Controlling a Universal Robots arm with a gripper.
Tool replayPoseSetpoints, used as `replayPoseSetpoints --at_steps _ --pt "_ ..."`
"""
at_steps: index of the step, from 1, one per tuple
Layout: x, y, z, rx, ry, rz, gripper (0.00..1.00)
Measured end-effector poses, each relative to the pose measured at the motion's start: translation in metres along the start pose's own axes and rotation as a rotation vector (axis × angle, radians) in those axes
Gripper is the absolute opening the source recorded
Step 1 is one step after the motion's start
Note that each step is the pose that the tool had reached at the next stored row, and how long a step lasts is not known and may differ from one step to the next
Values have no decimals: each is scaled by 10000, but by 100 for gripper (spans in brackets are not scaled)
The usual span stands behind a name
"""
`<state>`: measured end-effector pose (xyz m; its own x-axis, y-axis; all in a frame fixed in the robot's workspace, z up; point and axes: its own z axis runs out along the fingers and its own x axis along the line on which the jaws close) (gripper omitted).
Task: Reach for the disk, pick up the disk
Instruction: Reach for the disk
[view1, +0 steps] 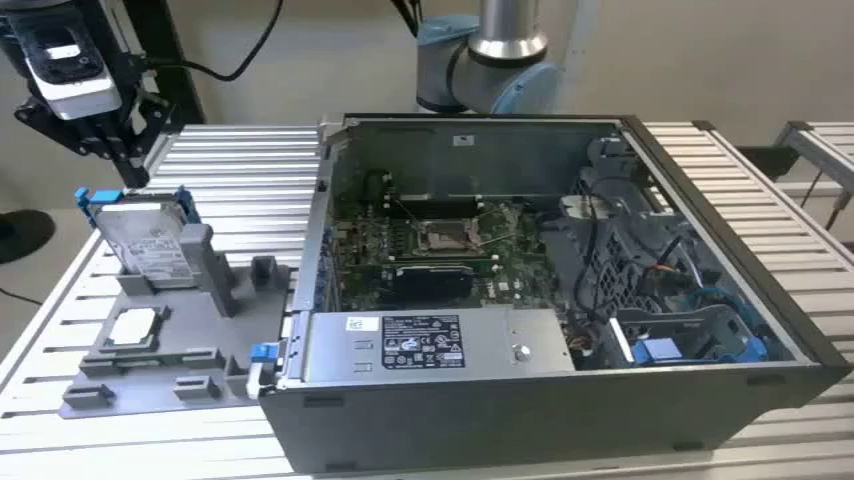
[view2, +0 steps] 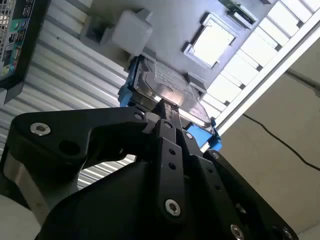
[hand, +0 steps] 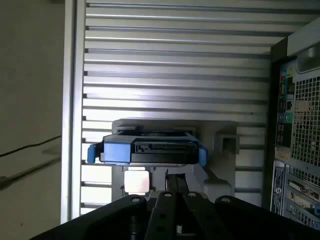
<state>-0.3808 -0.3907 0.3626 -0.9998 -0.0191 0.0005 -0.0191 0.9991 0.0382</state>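
gripper (view1: 120, 165) | is held apart from disk (view1: 144, 240), at its 12 o'clock in exterior view | jaws are seen closed, nothing gripped

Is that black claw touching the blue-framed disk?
Apart. In the first wrist view a strip of the grey holder shows between the gripper and the disk.

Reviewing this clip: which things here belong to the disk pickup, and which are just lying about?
Job: disk, standing in its grey holder; gripper near it.
Lying about: small silver chip; open computer case; power-supply box.
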Motion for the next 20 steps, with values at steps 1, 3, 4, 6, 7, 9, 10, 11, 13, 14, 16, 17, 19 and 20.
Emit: replayPoseSetpoints --at_steps 1,3,4,6,7,9,10,11,13,14,16,17,19,20 --pt "0 0 0 0 0 0 0" --pt "0 0 0 0 0 0 0" --pt "0 0 0 0 0 0 0" --pt "0 0 0 0 0 0 0" --pt "0 0 0 0 0 0 0" --pt "0 0 0 0 0 0 0" --pt "0 0 0 0 0 0 0" --pt "0 0 0 0 0 -1 0" --pt "0 2 0 0 0 0 0" --pt "2 10 0 0 0 1 0" --pt "11 31 1 0 0 0 0" --pt "23 42 2 -1 0 0 0" --pt "65 66 4 -2 1 0 0" --pt "93 77 5 -5 0 0 0"
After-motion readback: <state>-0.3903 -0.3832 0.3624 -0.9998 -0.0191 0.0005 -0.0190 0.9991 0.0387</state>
